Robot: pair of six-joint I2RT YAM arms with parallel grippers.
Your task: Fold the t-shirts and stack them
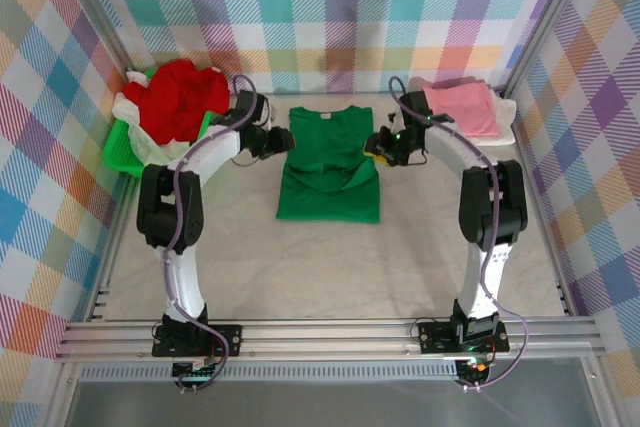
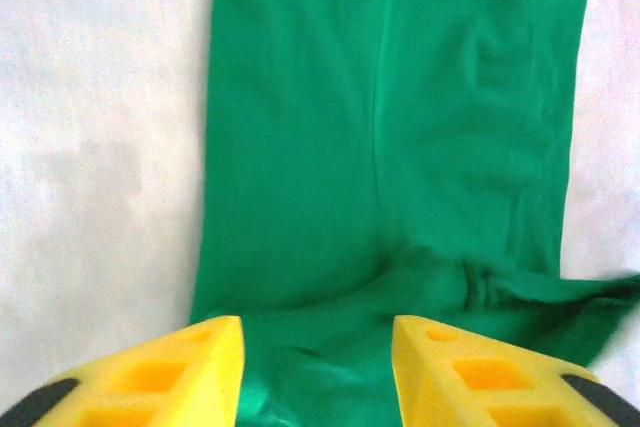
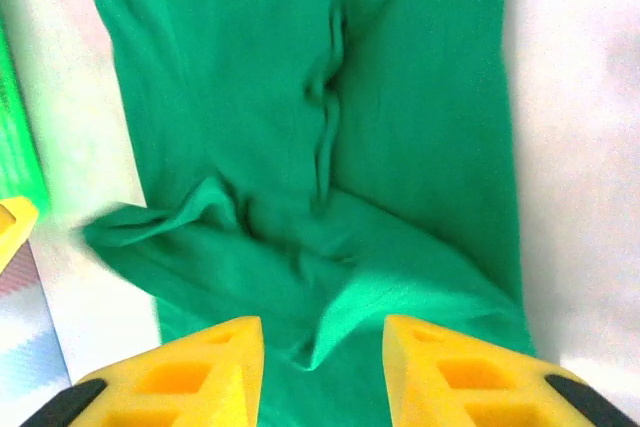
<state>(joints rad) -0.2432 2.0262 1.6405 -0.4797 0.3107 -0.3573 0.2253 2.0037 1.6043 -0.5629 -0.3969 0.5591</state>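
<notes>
A bright green t-shirt (image 1: 331, 162) lies flat mid-table, its sleeves folded inward across the body. My left gripper (image 1: 275, 139) hovers at its left edge, open, yellow fingers (image 2: 190, 367) spread above the green cloth (image 2: 380, 147). At the shirt's right edge my right gripper (image 1: 383, 146) is open too, with a folded sleeve (image 3: 300, 257) lying loose between its fingers (image 3: 440, 367). A red t-shirt (image 1: 180, 97) and a white one (image 1: 130, 112) are heaped in the basket at the back left. A pink t-shirt (image 1: 465, 107) lies folded at the back right.
The lime-green plastic basket (image 1: 122, 147) stands in the back left corner, and its edge (image 3: 15, 137) shows in the right wrist view. A folded white cloth (image 1: 505, 127) lies under the pink shirt. Metal frame rails and checked walls enclose the table (image 1: 330, 267).
</notes>
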